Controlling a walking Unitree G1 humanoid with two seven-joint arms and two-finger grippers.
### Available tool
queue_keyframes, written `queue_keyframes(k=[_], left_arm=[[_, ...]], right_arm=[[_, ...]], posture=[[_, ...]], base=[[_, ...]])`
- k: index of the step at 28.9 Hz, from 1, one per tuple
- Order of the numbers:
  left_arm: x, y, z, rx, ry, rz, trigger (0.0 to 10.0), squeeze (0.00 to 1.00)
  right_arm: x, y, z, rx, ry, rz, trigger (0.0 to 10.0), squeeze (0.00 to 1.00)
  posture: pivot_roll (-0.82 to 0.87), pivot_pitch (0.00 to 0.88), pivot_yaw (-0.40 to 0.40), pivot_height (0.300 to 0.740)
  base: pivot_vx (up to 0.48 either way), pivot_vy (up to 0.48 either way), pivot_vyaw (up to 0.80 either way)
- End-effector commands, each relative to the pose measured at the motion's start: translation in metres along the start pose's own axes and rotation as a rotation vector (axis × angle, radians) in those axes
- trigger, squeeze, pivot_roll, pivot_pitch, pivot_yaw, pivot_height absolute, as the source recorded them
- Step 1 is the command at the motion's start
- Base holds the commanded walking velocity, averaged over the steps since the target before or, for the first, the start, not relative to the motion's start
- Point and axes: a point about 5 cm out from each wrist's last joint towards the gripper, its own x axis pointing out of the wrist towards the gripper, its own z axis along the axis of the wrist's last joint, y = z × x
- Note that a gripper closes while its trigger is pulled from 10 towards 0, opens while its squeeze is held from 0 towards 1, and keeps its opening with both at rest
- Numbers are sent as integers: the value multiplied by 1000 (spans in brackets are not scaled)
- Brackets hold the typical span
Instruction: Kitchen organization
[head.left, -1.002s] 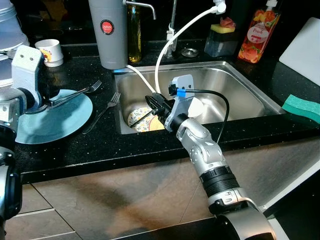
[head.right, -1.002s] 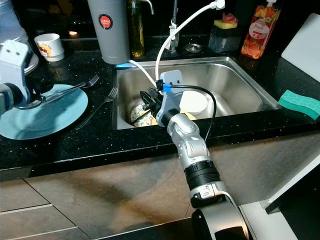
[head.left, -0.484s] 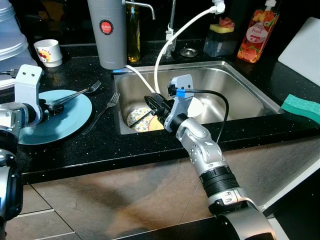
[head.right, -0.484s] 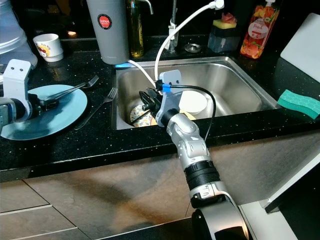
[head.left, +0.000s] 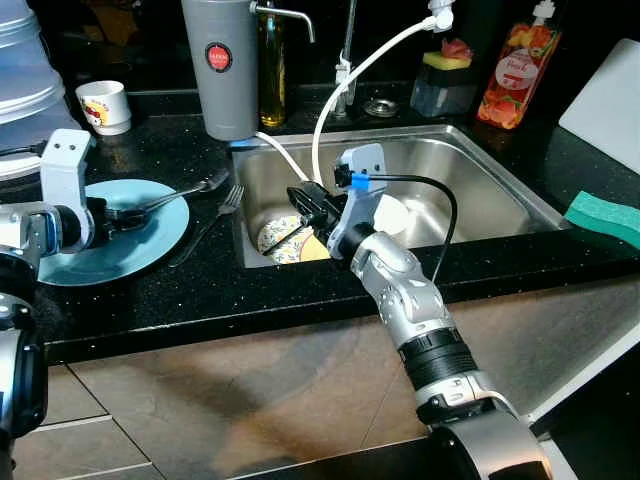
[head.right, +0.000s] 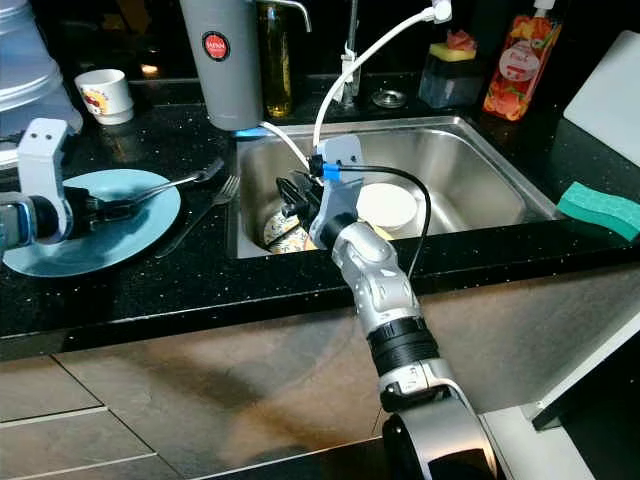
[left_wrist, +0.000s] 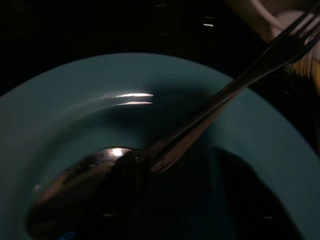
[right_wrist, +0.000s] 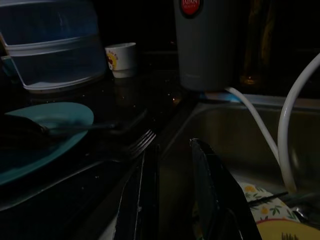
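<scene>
A light blue plate (head.left: 150, 240) lies on the black counter left of the sink. My left gripper (head.left: 118, 213) is low over it, open over a fork (head.left: 185, 192) and a spoon (left_wrist: 95, 172). The spoon's bowl rests near the plate's middle and the fork's tines (left_wrist: 295, 30) reach past the rim. A second fork (head.left: 212, 218) lies on the counter by the sink edge. My right gripper (head.left: 305, 200) hangs open over the left part of the steel sink (head.left: 480, 165), above a flower-patterned plate (head.left: 280, 238), holding nothing.
A white bowl (head.left: 392, 215) sits in the sink, and a white hose (head.left: 335, 100) arcs over it. A grey canister (head.left: 222, 65), a white cup (head.left: 103, 105), stacked clear tubs (head.left: 25, 70), a soap bottle (head.left: 510, 65) and a green sponge (head.left: 605, 215) stand around.
My left gripper has come down and away from the camera, low over the fork and spoon on the blue plate. The right arm has stayed where it was.
</scene>
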Motion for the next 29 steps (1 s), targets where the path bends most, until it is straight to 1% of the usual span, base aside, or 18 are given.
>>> queue_keyframes(k=[1, 2, 3, 7, 9, 10, 11, 12, 13, 14, 15, 17, 18, 19, 20, 23, 24, 29], left_arm=[[6, -5, -17, 18, 92, -37, 4157, 0], [4, -5, -17, 57, 114, -38, 3020, 0], [2, -3, -17, 109, 145, -26, 549, 0], [-2, 0, -15, 155, 163, 3, 431, 0], [-4, 2, -13, 202, 176, 32, 0, 0], [-8, 8, -7, 250, 175, 106, 0, 0], [-8, 8, -7, 250, 175, 106, 0, 0], [-17, 19, 2, 349, 182, 255, 745, 0], [-21, 24, 7, 387, 177, 319, 745, 0], [-21, 24, 7, 387, 177, 319, 745, 0], [-24, 28, 9, 406, 170, 366, 1255, 0], [-25, 29, 11, 414, 164, 392, 1255, 0], [-26, 29, 12, 427, 158, 402, 667, 0], [-26, 29, 12, 427, 158, 402, 667, 0], [-26, 29, 14, 437, 148, 407, 1569, 0], [-26, 28, 16, 446, 134, 406, 1804, 0], [-25, 26, 19, 447, 106, 413, 10000, 0], [-17, 19, 22, 426, 26, 375, 10000, 0]], right_arm=[[1, -1, 1, 5, 2, 2, 10000, 0], [2, -1, 1, 5, 1, 1, 10000, 0], [2, -1, 1, 6, 0, 1, 10000, 0], [2, -1, 2, 7, -1, -1, 10000, 0], [2, -1, 2, 8, -1, -1, 10000, 0], [2, -1, 2, 9, -2, -2, 10000, 0], [2, -1, 2, 9, -2, -2, 10000, 0], [3, -2, 2, 11, -2, -4, 10000, 0], [3, -2, 2, 12, -2, -5, 10000, 0], [3, -2, 2, 12, -2, -5, 10000, 0], [3, -2, 2, 12, -3, -6, 10000, 0], [3, -2, 2, 13, -3, -6, 10000, 0], [3, -3, 2, 13, -3, -7, 10000, 0], [3, -3, 2, 13, -3, -7, 10000, 0], [3, -3, 2, 13, -3, -8, 10000, 0], [2, -3, 3, 13, -4, -10, 10000, 0], [2, -4, 3, 13, -3, -11, 10000, 0], [3, -5, 3, 12, -3, -14, 10000, 0]], posture=[[11, 144, -35, 740], [11, 144, -35, 740], [12, 146, -36, 740], [12, 146, -36, 740], [12, 146, -36, 740], [12, 146, -36, 740], [12, 146, -36, 740], [15, 154, -34, 740], [15, 154, -34, 740], [15, 154, -34, 740], [15, 154, -34, 740], [15, 154, -34, 740], [15, 154, -34, 740], [15, 154, -34, 740], [15, 154, -34, 740], [15, 154, -34, 740], [15, 155, -31, 740], [16, 156, -31, 740]], base=[[0, 0, 0], [0, 0, 0], [0, 0, 0], [0, 0, 0], [0, 0, 0], [0, 0, 0], [0, 0, 0], [0, 0, 0], [0, 0, 0], [0, 0, 0], [0, 0, 0], [0, 0, 0], [0, 0, 0], [0, 0, 0], [0, 0, 0], [0, 0, 0], [0, 0, 0], [0, 0, 0]])
